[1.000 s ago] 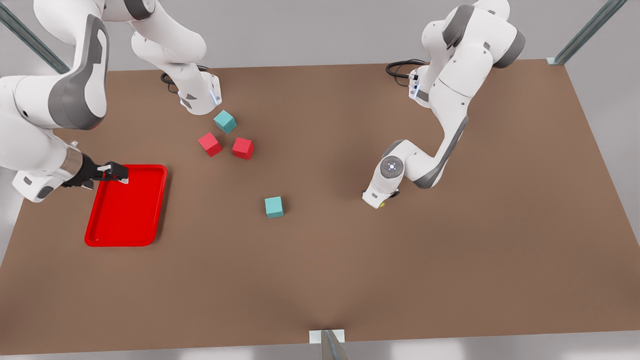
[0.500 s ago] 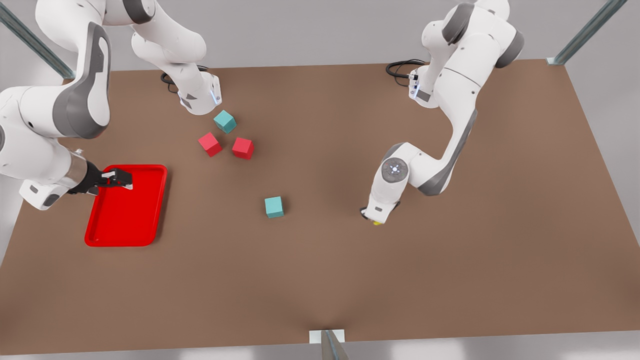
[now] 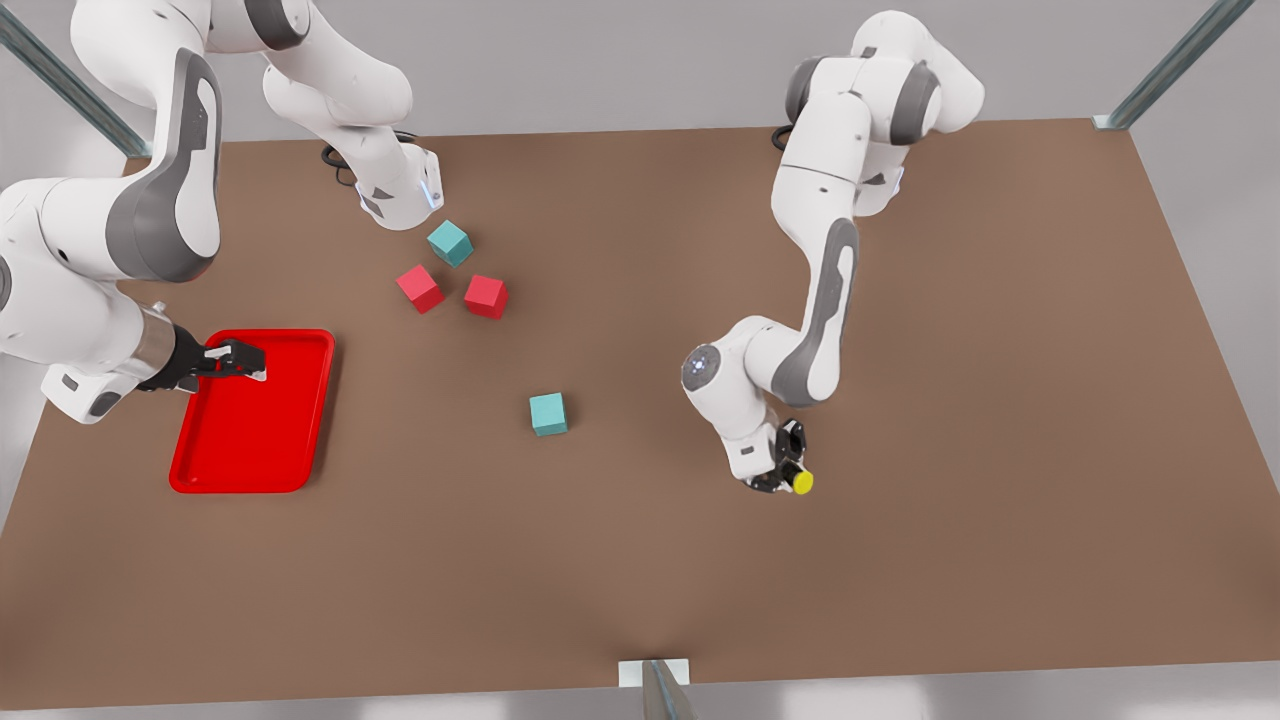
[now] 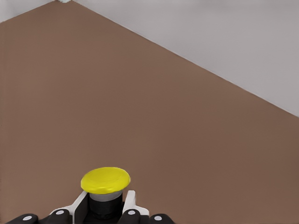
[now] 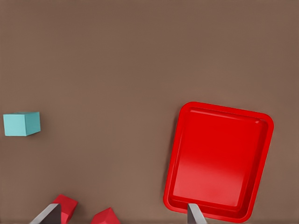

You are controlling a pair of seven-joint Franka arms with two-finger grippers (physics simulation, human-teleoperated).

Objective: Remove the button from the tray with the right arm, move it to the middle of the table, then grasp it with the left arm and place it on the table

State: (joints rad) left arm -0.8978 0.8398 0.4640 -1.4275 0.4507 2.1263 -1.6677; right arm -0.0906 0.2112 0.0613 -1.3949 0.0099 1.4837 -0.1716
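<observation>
Left gripper [image 3: 785, 478] clamps the tiny black-based, yellow-capped button [image 3: 801, 482]; releasing above the matte brown table [image 3: 1000, 400] risks toppling. Right gripper [image 3: 232, 362], fingers parted, waits over the empty shallow red tray [image 3: 250, 470]

I work at a bare robot test cell, rendered in simulation rather than any lived-in room. A plain matte brown table [image 3: 640, 560] fills the space, backed by blank grey walls and angled metal frame struts [image 3: 1170, 62]. My two white arms are bolted to the tabletop with black cables [image 3: 800, 135] coiled at a base. Small cubes [image 3: 548, 414] lie scattered as props.
</observation>
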